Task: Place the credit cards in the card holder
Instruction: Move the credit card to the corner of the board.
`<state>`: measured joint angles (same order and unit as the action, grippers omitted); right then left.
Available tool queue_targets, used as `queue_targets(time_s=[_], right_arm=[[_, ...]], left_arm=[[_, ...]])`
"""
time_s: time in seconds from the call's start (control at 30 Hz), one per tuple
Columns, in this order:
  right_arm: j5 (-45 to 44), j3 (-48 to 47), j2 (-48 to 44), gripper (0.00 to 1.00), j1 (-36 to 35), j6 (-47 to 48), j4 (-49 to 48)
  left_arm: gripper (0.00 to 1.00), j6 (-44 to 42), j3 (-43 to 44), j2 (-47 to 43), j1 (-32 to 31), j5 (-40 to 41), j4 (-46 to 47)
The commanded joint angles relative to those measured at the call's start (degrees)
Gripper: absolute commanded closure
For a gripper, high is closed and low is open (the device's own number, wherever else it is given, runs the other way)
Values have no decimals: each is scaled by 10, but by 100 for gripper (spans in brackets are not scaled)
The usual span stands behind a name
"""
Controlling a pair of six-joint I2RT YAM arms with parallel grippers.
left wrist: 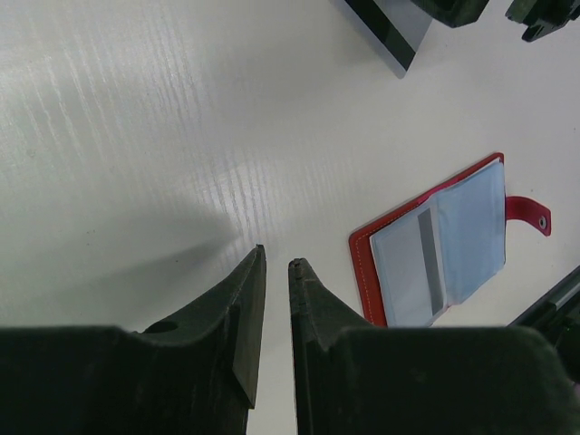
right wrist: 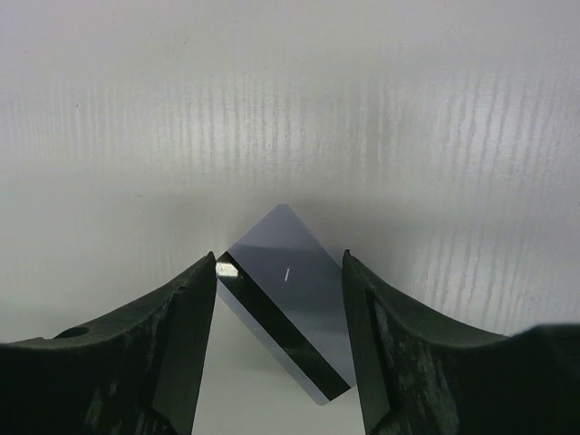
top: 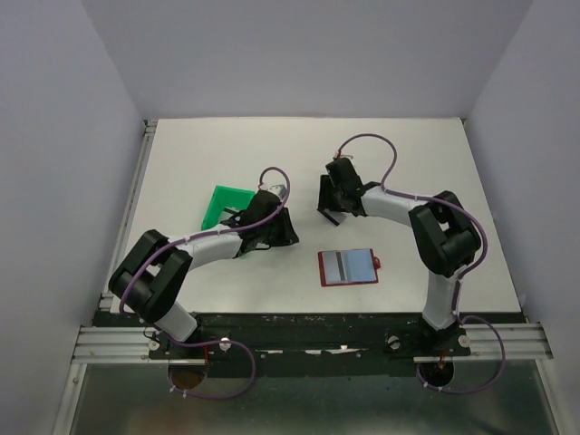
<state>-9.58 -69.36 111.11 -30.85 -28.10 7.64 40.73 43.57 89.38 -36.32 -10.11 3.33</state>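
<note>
The card holder (top: 349, 268) lies open on the table, dark red outside and light blue inside, with a snap tab on its right. One credit card (top: 339, 266) with a dark stripe sits in its left half; the holder also shows in the left wrist view (left wrist: 362, 272). My right gripper (right wrist: 279, 258) is shut on another credit card (right wrist: 292, 294), grey with a dark stripe, held cornerwise between the fingers above the table. In the top view the right gripper (top: 328, 208) is behind the holder. My left gripper (top: 288, 233) is left of the holder, shut and empty (left wrist: 275, 258).
A green plastic tray (top: 224, 205) stands behind the left arm. White walls close in the table on three sides. The held card's dark edge (left wrist: 390, 32) shows at the top of the left wrist view.
</note>
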Motion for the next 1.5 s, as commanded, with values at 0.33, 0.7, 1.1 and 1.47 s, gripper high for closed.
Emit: queue_targets(time_s=[0.33,0.7,1.1,1.47], right_arm=[[-11,38,-9,35,-77,-19,-2],[-7,70,-16,35,-135,-59,-9],[-74,50,-61,35,-163,-43,11],[-65,25,-90,35,-69,-1,33]], left_arm=[[71,-2,-53,-72,26,25,23],[71,-15,-70,-120,54,46,5],[71,-12,-81,-130,57,44,7],[71,-9,-89,-152,58,47,1]])
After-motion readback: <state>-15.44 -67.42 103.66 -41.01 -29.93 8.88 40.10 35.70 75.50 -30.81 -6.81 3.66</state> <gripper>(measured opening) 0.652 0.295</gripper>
